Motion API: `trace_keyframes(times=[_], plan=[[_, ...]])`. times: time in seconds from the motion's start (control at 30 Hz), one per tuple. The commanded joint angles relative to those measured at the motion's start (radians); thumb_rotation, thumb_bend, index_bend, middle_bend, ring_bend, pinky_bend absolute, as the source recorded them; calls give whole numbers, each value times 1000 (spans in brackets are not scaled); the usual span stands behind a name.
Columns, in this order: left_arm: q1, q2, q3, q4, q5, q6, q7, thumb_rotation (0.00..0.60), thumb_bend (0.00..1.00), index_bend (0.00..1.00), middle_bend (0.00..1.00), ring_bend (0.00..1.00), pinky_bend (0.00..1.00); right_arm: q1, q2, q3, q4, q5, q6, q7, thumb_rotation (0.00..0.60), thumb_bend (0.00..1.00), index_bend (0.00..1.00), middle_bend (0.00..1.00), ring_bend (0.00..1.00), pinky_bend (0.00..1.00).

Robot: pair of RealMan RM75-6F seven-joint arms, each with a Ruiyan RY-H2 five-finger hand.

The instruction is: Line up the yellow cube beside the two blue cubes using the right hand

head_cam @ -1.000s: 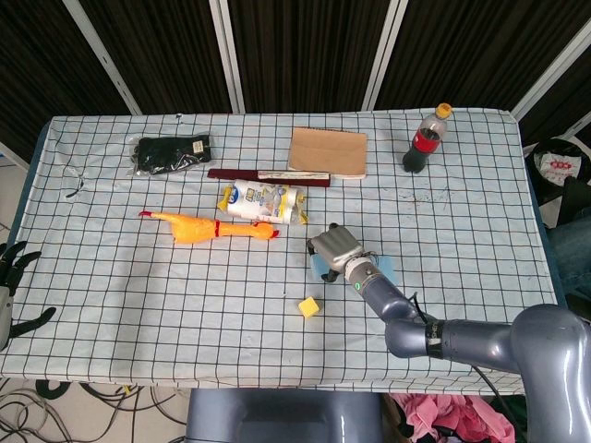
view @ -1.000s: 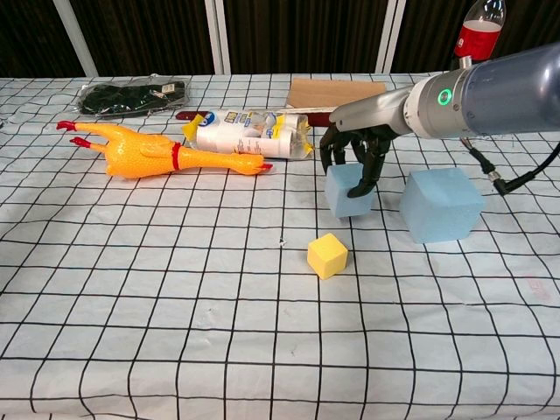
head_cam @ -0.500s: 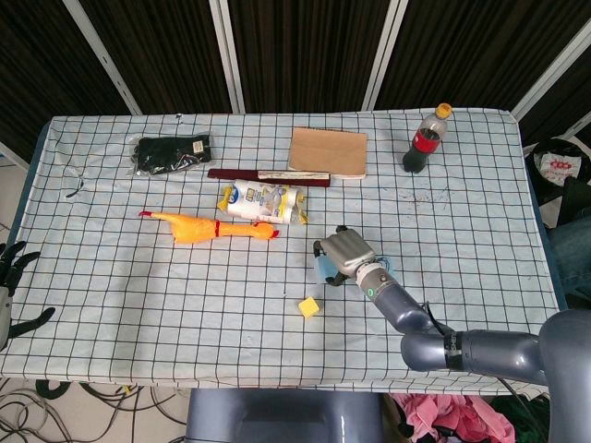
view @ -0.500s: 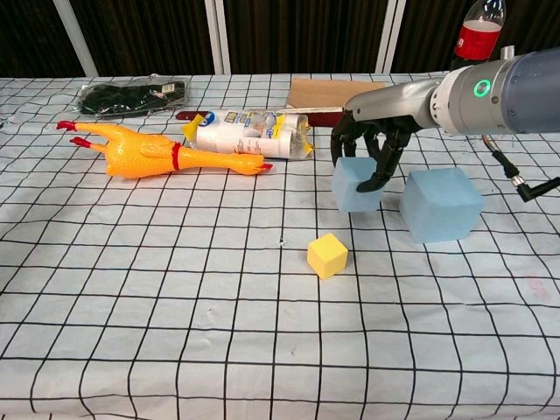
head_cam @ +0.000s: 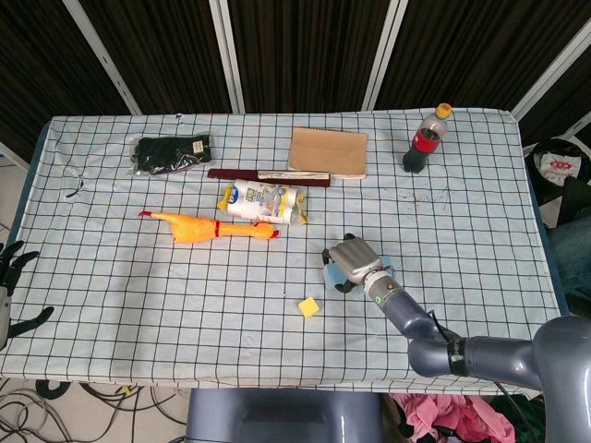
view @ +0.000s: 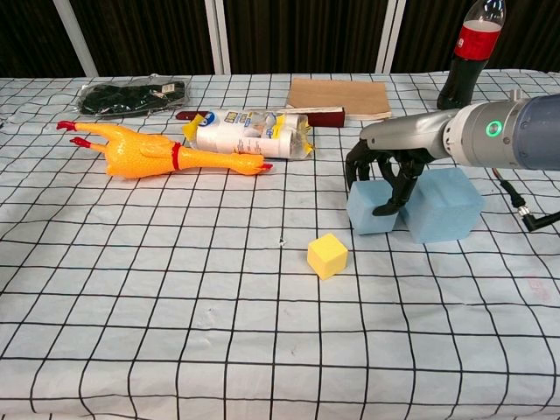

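Nearest the robot, the yellow cube (view: 327,255) sits alone on the checked cloth (view: 175,332), turned a little askew and apart from the blue pair, so it is not yet lined up. Just beyond it, the right hand (view: 382,172) grips the small blue cube (view: 371,210) from above, fingers curled down over its top and front, seemingly to slide it. That cube now sits close against the big blue cube (view: 443,203); whether they touch I cannot tell. The likely reason is to make a tidy row for the yellow cube to join. The left hand (head_cam: 11,286) hangs off the table's left edge, fingers spread and holding nothing. Farther back lie a rubber chicken (view: 153,157), a snack bag (view: 249,135), and a cola bottle (view: 464,59).
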Motion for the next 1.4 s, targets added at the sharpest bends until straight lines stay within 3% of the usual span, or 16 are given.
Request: trace_keyframes(times=[0.03, 0.57, 1.4], plan=[[0, -1, -1, 1, -1, 0, 3, 600, 40, 204, 103, 0, 0, -1, 2, 0, -5, 4, 6, -8, 600, 394, 583, 507, 521, 132], [1, -1, 0, 0, 0, 2, 1, 600, 39, 210, 103, 0, 0, 8, 4, -21, -105, 123, 126, -176, 600, 395, 588, 512, 521, 132], [1, -1, 0, 2, -2, 0, 2, 600, 40, 210, 103, 0, 0, -7, -4, -3, -120, 141, 130, -202, 600, 362, 584, 452, 504, 132]])
